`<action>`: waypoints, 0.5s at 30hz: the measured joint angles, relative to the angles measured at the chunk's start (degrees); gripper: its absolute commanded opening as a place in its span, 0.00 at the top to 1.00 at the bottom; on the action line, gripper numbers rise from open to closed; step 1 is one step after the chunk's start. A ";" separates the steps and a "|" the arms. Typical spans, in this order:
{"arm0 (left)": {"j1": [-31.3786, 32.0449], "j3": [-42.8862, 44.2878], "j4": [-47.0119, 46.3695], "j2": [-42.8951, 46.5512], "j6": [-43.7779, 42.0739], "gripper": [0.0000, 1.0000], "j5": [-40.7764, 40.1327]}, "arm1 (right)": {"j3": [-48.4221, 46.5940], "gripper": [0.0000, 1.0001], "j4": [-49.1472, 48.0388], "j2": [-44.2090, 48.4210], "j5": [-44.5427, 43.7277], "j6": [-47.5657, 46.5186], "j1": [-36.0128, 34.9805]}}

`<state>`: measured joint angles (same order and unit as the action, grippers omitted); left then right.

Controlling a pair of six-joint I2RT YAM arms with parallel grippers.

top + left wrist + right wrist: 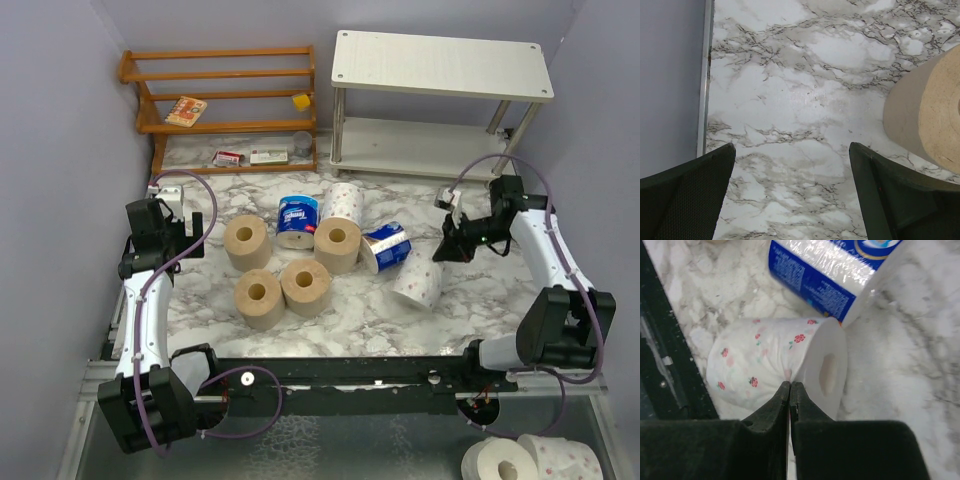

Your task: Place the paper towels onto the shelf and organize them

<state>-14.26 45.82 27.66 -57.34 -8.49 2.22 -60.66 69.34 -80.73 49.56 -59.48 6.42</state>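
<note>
Marble tabletop [912, 370] below. My right claw [790, 390], tips together on the wrapper, holds the flower-printed white roll [760, 362] — wrist view: axis nine-to-three, core facing three o'clock.

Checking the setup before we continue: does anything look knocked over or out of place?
Yes. A flowered white roll is held tilted in my right claw, with a blue-wrapped roll tipped over beside it. A plain white roll and a second flowered roll sit off the table entirely, below its near right corner.
</note>
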 measured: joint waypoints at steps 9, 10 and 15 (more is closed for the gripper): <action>-0.02 0.00 -0.04 0.00 0.00 0.01 -0.11 | -10.21 0.99 -9.07 6.27 -16.31 5.20 -0.09; -0.02 0.00 -0.04 0.00 0.00 0.01 -0.11 | -10.38 0.99 -10.80 6.14 -18.80 5.46 -0.09; -0.04 0.00 -0.09 -0.37 0.00 0.01 -0.11 | -8.98 0.99 -19.17 5.88 -26.88 7.56 -0.09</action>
<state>-14.31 45.82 27.57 -57.71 -8.49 2.11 -69.65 50.17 -74.85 22.68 -51.92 6.33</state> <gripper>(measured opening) 0.991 0.014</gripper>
